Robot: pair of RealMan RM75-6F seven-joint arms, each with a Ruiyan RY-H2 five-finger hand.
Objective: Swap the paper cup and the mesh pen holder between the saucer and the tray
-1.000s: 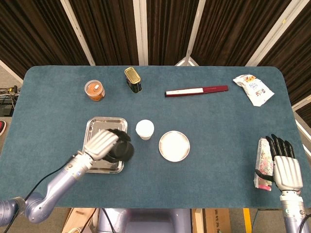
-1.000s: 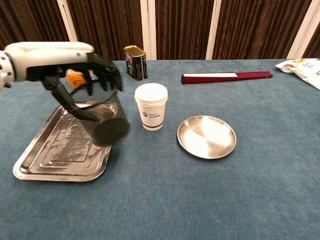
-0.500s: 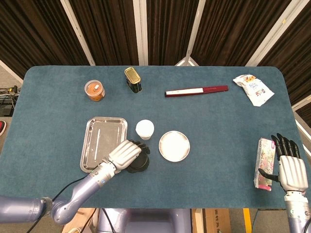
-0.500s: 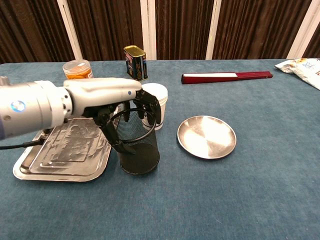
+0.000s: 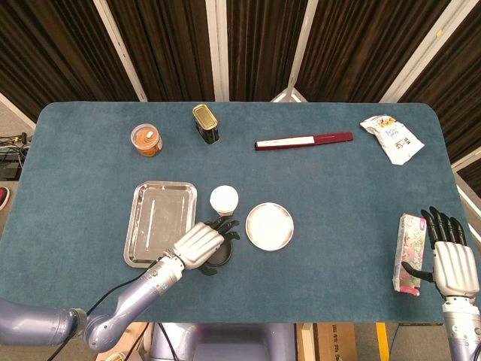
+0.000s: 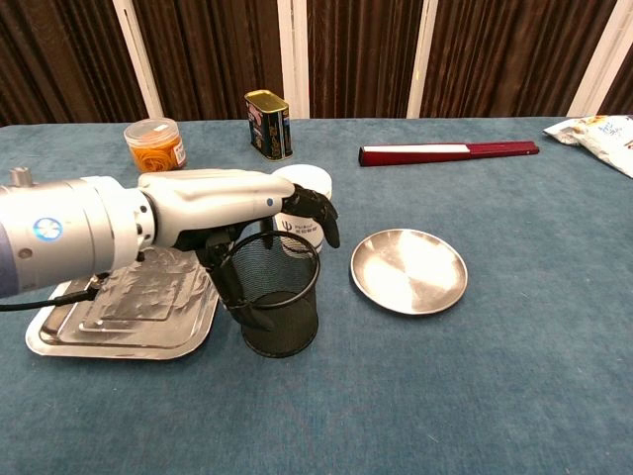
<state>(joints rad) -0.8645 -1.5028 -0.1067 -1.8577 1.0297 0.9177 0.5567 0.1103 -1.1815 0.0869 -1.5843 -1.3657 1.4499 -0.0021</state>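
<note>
The black mesh pen holder (image 6: 282, 302) stands upright on the cloth between the steel tray (image 6: 129, 307) and the round saucer (image 6: 408, 269), just off the tray's near right corner. My left hand (image 6: 218, 203) hovers over it, fingers stretched out above the rim and thumb down along its left side. From the head view the left hand (image 5: 197, 244) covers most of the holder (image 5: 224, 253). The white paper cup (image 5: 224, 199) stands on the table just behind, between tray (image 5: 158, 222) and saucer (image 5: 269, 226), both bare. My right hand (image 5: 455, 263) rests open at the table's right front.
A floral box (image 5: 407, 252) lies beside the right hand. Along the back are an orange jar (image 5: 146, 139), a gold tin can (image 5: 206, 122), a red and white long box (image 5: 304, 141) and a snack bag (image 5: 391, 138).
The left hand carried the pen holder off the tray, set it upright on the cloth to the tray's right, and its fingers have lifted off the rim. The right hand barely moved.
</note>
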